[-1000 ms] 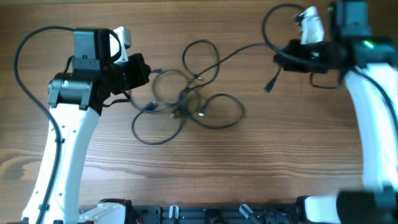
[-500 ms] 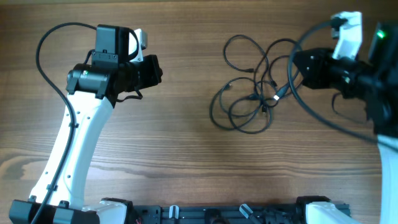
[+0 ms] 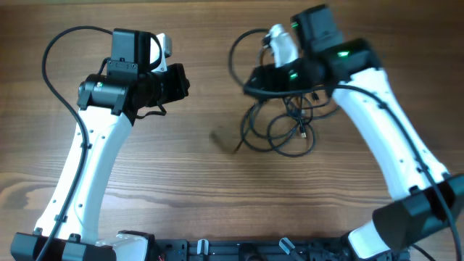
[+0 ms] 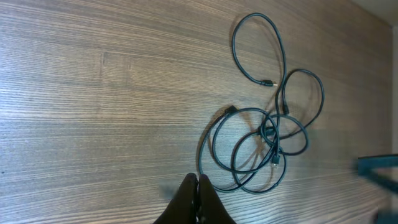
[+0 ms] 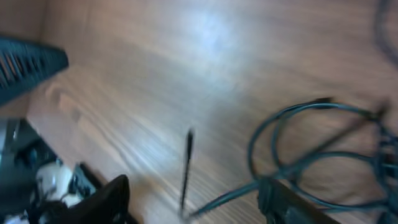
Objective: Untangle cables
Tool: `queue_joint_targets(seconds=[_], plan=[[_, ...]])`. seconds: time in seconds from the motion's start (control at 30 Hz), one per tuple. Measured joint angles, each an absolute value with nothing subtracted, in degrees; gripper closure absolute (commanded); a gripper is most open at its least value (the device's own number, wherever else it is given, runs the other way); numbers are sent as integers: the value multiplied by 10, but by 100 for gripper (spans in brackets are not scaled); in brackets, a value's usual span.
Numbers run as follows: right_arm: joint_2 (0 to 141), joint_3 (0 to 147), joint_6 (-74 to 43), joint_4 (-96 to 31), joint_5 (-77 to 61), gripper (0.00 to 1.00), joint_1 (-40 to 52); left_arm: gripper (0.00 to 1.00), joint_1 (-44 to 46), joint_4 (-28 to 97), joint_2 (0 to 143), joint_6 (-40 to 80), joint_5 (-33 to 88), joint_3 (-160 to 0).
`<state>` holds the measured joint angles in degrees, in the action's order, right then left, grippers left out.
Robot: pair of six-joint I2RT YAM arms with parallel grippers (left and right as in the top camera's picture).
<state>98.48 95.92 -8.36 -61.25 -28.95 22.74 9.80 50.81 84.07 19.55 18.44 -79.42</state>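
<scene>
Wooden table (image 3: 210,199), left hand (image 4: 196,182) closed, right hand (image 5: 194,186) spread over cables (image 4: 268,134)

Table (image 3: 217,196): one. Wooden top, mid-brown, with long grain lines running left to right in the overhead view and darker wavy streaks toward the near edge. It fills nearly all of every view. A soft pale glare patch shows on it in the blurred right wrist view.

Black strip (image 3: 239,250): one. It lies along the table's near edge in the overhead view and carries small fittings too small to make out.

Pale band (image 4: 380,9): one. It sits in the upper right corner of the left wrist view, beyond the table's edge; kind unclear.
</scene>
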Motion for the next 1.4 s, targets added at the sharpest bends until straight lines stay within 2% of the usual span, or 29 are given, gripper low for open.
queue_joint_targets(seconds=[0.17,0.37,0.47,0.63,0.73,0.87,0.97,1.07,1.23,1.4], plan=[[988,959,-79,-611,-280,18,234,96,98,508,841,196,184,-794],[988,959,-113,-612,-225,18,146,96,98,508,841,196,184,-794],[988,959,-119,-612,-206,22,121,96,98,508,841,196,184,-794],[1024,954,-122,-615,-205,25,129,93,98,508,841,196,185,-794],[1048,948,-122,-619,-206,26,131,86,105,495,845,196,186,-789],[1052,945,-128,-619,-205,25,131,67,150,431,882,194,189,-786],[1052,945,-123,-635,-208,24,122,62,199,339,939,190,192,-783],[1052,945,-102,-668,-213,25,87,50,227,273,996,189,194,-783],[1043,945,-60,-700,-215,25,12,36,248,181,1091,187,194,-781],[1038,945,-43,-709,-216,25,1,33,279,116,1149,171,194,-781]])
